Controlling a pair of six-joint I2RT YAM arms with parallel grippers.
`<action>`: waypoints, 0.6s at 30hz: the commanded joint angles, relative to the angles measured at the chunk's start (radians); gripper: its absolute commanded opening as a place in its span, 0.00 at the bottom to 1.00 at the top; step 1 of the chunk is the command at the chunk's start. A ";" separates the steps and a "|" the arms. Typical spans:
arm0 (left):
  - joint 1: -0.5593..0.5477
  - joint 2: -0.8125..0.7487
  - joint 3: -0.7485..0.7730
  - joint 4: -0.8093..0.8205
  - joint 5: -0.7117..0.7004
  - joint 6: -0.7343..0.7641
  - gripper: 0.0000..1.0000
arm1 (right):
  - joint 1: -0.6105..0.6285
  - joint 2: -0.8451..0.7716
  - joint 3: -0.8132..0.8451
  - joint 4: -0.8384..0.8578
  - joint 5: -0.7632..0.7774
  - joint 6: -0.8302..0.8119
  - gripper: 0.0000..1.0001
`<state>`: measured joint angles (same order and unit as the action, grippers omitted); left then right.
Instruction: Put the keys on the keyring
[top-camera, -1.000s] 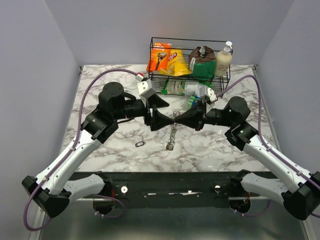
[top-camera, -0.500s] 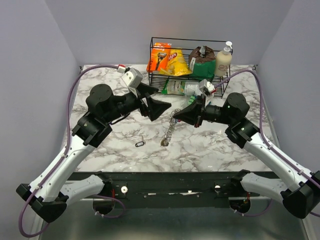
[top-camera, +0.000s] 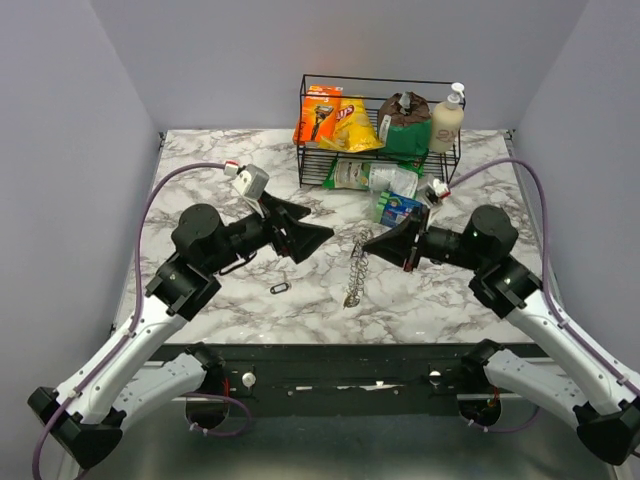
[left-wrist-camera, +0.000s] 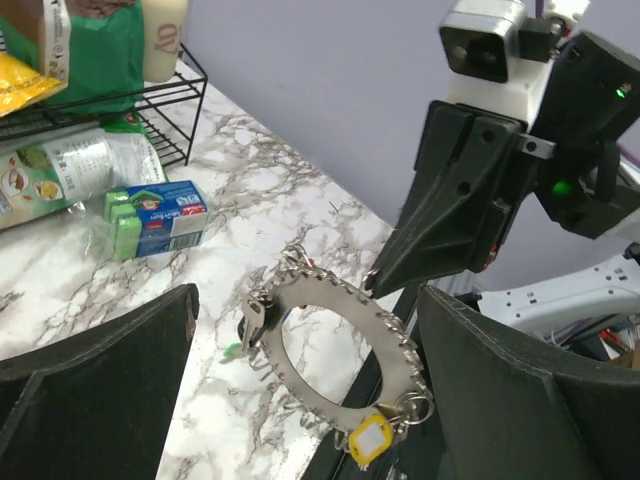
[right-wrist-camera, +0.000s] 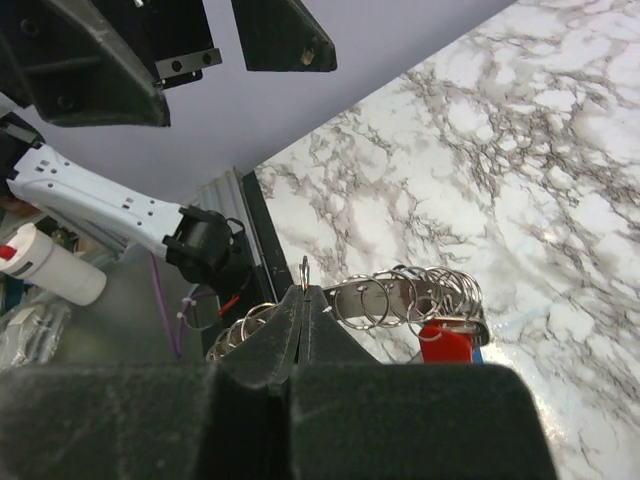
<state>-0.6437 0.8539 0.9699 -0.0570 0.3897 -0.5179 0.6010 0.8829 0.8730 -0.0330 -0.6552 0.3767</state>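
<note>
The keyring (top-camera: 354, 268) is a silver band of many small rings that hangs well above the marble table (top-camera: 200, 180). My right gripper (top-camera: 367, 241) is shut on one ring at its upper end, as the right wrist view (right-wrist-camera: 304, 292) shows, with the red tag (right-wrist-camera: 445, 340) beside the jaws. In the left wrist view the keyring (left-wrist-camera: 354, 290) carries a silver key (left-wrist-camera: 251, 314), a green-headed key (left-wrist-camera: 231, 349) and a yellow tag (left-wrist-camera: 369, 439). My left gripper (top-camera: 320, 222) is open and empty, just left of the keyring. A small dark key (top-camera: 280, 288) tag lies on the table.
A black wire basket (top-camera: 380, 82) at the back holds snack bags and a soap bottle (top-camera: 447, 118). A packet (top-camera: 375, 176) and a blue-green box (top-camera: 400, 208) lie in front of it, close behind my right gripper. The near table edge (top-camera: 340, 343) is just below the hanging keyring.
The two grippers met tip to tip a second ago. My left gripper has pulled back to the left and opened. My right gripper has shifted right, carrying the keyring.
</note>
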 joint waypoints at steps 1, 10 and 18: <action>-0.001 -0.033 -0.073 0.187 -0.077 -0.041 0.99 | 0.003 -0.143 -0.199 0.217 0.150 0.146 0.01; -0.004 0.177 0.096 0.167 0.237 -0.011 0.97 | 0.003 -0.134 -0.088 0.143 0.131 -0.009 0.01; -0.004 0.162 0.125 0.099 0.233 0.071 0.96 | 0.003 -0.069 -0.040 0.177 0.054 -0.050 0.01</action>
<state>-0.6437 1.0451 1.0550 0.0647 0.5701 -0.5049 0.6010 0.7860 0.7864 0.0837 -0.5507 0.3649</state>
